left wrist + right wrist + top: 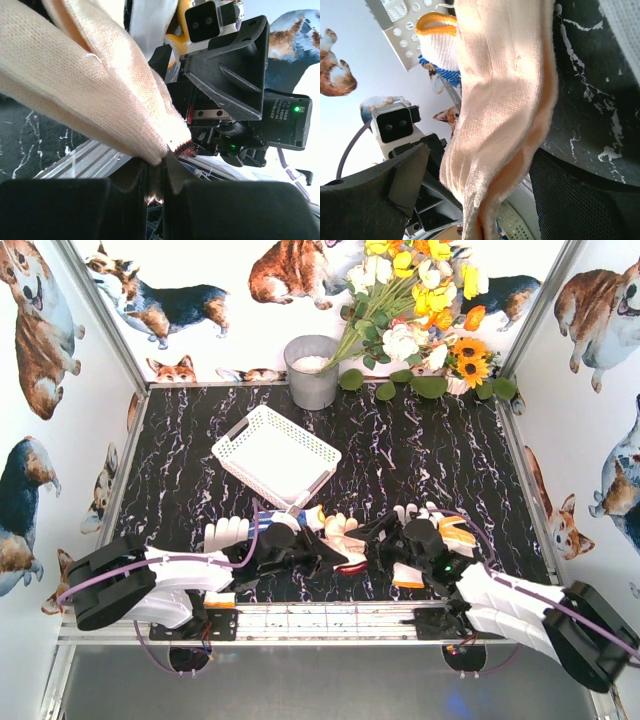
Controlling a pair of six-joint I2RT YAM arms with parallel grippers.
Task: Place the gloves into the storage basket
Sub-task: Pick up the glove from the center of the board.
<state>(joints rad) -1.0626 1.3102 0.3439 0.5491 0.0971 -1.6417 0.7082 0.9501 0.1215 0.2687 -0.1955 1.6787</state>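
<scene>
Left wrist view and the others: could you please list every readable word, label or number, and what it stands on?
Nothing can be read in any view.
Small white print on the black housing by the green light: too blurred to read.
Walls: corgi pictures only, no lettering.

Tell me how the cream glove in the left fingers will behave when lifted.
Probably floppy: the cream glove drapes in folds from the left fingers pinching its cuff. Likely light: thin knit. It might drag across the right fingers, open around it.
</scene>
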